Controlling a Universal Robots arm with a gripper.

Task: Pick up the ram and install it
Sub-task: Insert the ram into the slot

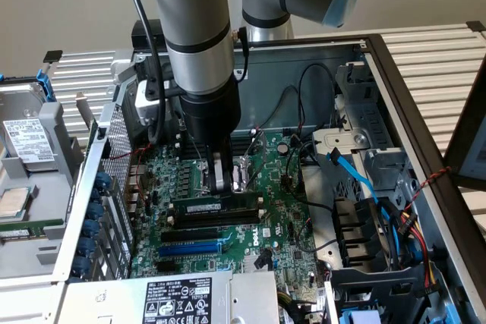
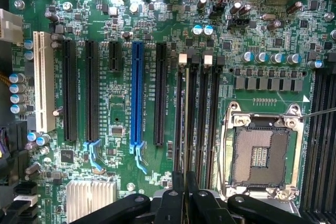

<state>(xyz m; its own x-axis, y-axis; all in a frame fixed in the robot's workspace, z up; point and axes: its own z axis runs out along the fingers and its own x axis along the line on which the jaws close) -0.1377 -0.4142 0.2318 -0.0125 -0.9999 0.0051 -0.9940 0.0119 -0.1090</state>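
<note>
- The pincer (image 1: 222, 190) hangs straight down from the one arm, low over the board in the open case (image 1: 395, 73).
- From the wrist view its fingers (image 2: 177, 203) stand almost together, with a thin pale edge pinched between them.
- That edge reads as the ram (image 2: 185, 129). The pincer is closed on it, gripping near the middle of its upper edge.
- The ram (image 1: 216, 208) sits directly beneath the pincer. It stands on edge with its white label facing the exterior camera, and its two ends reach out about evenly either side of the fingers.
- Long axis: it runs parallel to the black memory slots (image 2: 202, 119) under the pincer, lying along the slot at the expansion-slot side of that bank.
- Judgement: the line-up with the slot looks close. I cannot tell whether the lower edge is already in the slot or just above it.
- To one side of the pincer, just past the ram, lie a black slot and then the blue expansion slot (image 2: 137, 93).
- On the opposite side lie the remaining memory slots, then the open CPU socket (image 2: 260, 156), near but not touching.
- Farther out, the blue cable (image 1: 357, 180) lies well apart from the pincer, and so does the labelled power supply (image 1: 178, 301).
</note>
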